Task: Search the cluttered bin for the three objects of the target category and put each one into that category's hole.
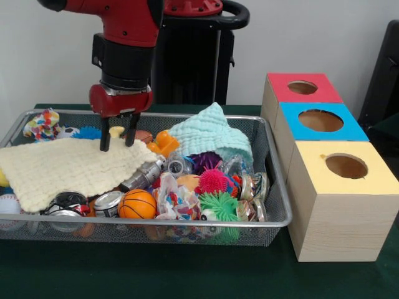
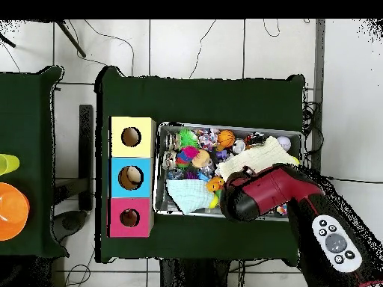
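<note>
The wire mesh bin [image 1: 156, 221] stands on the green table, full of toys and cloths; it also shows in the overhead view [image 2: 158, 190]. My gripper [image 1: 118, 139] hangs over the bin's far left part, fingers [image 1: 105, 142] apart and pointing down at the edge of a pale yellow cloth [image 1: 68, 168]. A small pale yellow toy [image 1: 116, 131] sits behind the fingers; I cannot tell if they touch it. No orange tiger toy shows. The red-topped box [image 1: 274, 103] with its round hole [image 1: 302, 87] stands right of the bin, farthest back. In the overhead view my arm [image 2: 254, 193] covers the gripper.
Blue-topped [image 1: 321, 119] and yellow-topped [image 1: 346, 167] boxes stand in front of the red one. The bin holds a mint cloth [image 1: 212, 134], an orange studded block [image 1: 163, 142], a small basketball [image 1: 137, 204], pink [image 1: 213, 180] and green [image 1: 218, 205] spiky balls and cans [image 1: 107, 202].
</note>
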Available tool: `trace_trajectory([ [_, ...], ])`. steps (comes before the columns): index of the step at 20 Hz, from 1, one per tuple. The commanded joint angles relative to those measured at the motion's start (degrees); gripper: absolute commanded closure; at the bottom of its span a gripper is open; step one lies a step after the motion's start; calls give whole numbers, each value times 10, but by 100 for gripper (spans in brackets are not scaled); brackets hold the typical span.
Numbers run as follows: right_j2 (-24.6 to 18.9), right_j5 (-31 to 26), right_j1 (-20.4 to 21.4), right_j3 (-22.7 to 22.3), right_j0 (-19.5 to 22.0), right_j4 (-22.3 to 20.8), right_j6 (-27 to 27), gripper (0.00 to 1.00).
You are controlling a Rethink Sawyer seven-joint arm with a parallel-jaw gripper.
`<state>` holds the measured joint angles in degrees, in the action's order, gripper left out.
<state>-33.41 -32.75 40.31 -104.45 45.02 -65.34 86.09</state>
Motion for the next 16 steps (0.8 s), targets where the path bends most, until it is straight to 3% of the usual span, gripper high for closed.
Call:
trace_trajectory([
  [1,52,35,-2,23,0,-94,-35,0],
  [7,100,71,-13,28,-48,-157,86,0],
  [10,146,99,-27,38,-103,-208,208,0],
  [14,190,137,-23,19,-135,-182,281,0],
  [16,221,161,-28,18,-170,-189,334,0],
])
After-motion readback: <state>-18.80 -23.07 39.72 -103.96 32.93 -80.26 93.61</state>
